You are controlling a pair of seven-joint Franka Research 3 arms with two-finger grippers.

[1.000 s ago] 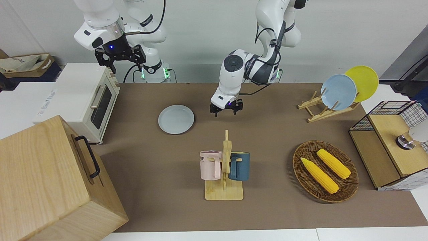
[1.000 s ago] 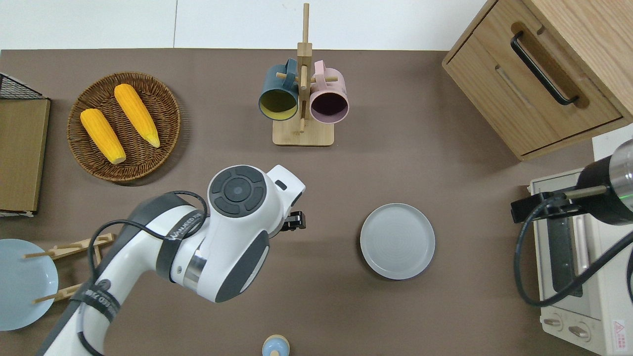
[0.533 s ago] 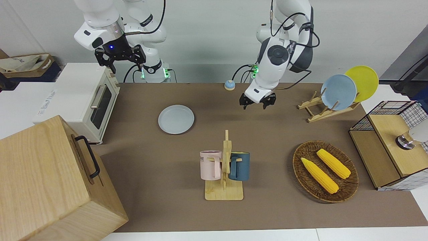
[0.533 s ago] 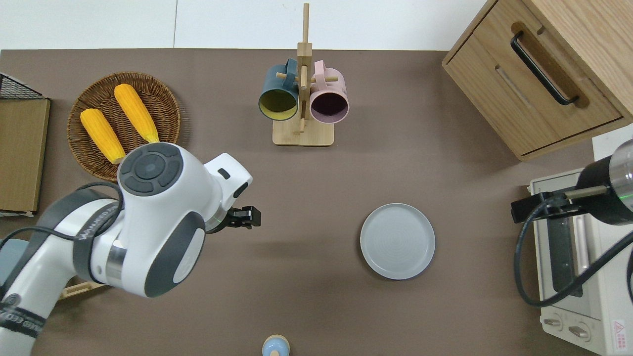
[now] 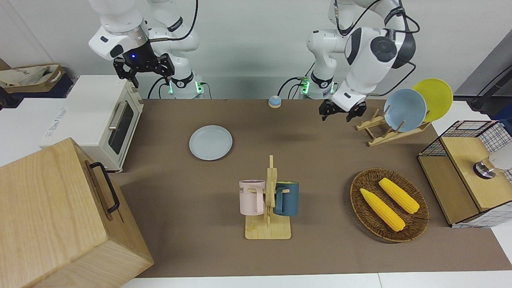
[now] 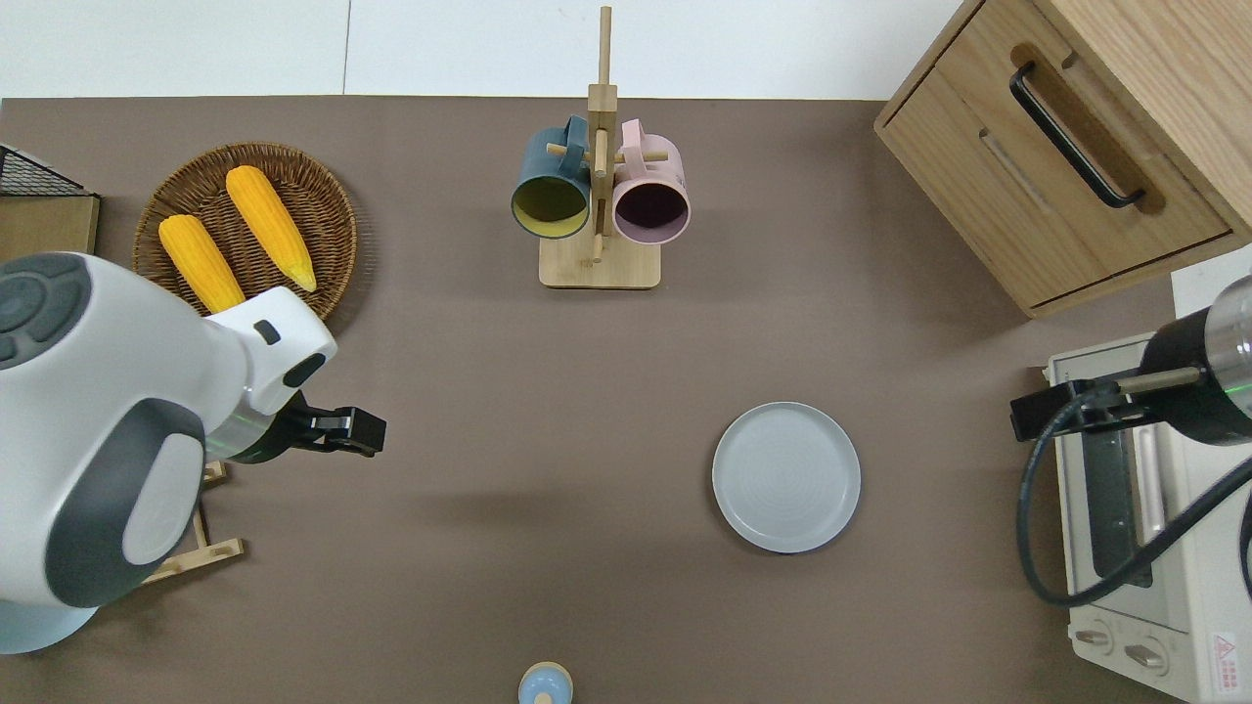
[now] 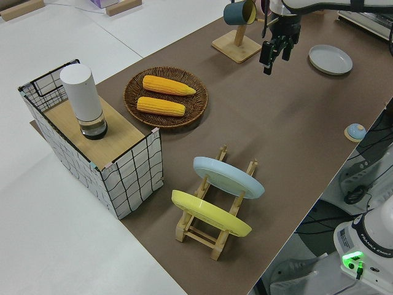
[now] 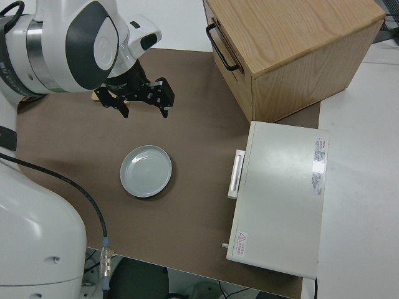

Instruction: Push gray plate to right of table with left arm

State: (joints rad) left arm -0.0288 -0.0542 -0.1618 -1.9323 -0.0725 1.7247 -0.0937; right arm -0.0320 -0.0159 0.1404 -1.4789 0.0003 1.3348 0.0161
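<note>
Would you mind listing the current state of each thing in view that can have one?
gray plate: flat on the table, empty, untouched.
left gripper: open, empty, in the air.
right gripper: open, parked.
toaster oven: door shut.
wooden cabinet: drawer shut.
mugs: hanging on their stand.
corn cobs: lying in the basket.
blue plate and yellow plate: standing in the rack.

Three plates point(image 5: 210, 142), two mugs point(image 5: 252, 197), two corn cobs point(image 5: 382, 209).
</note>
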